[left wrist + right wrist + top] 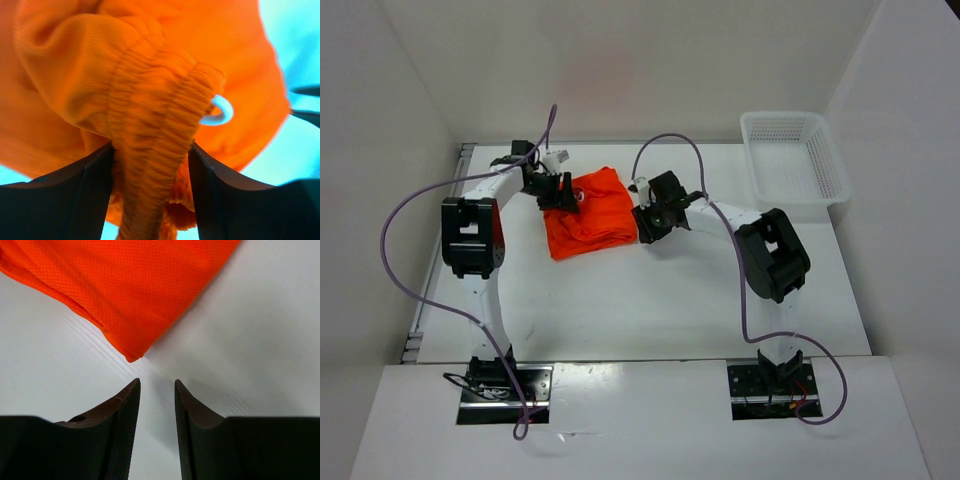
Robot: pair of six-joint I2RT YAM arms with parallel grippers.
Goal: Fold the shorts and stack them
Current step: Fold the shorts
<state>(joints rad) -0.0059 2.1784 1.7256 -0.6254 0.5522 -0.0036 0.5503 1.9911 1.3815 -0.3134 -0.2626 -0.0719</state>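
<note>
Your bright orange shorts [592,215] lie bunched toward the far edge of the surface [650,310]. Their gathered waistband [150,100] lies between the left pincer's open fingers.

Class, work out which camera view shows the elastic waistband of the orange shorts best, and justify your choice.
Left wrist: the gathered waistband fills the frame, loose between the left gripper's open fingers. Top external shows the shorts only as a small orange bundle; right wrist shows just a plain mesh corner.
</note>
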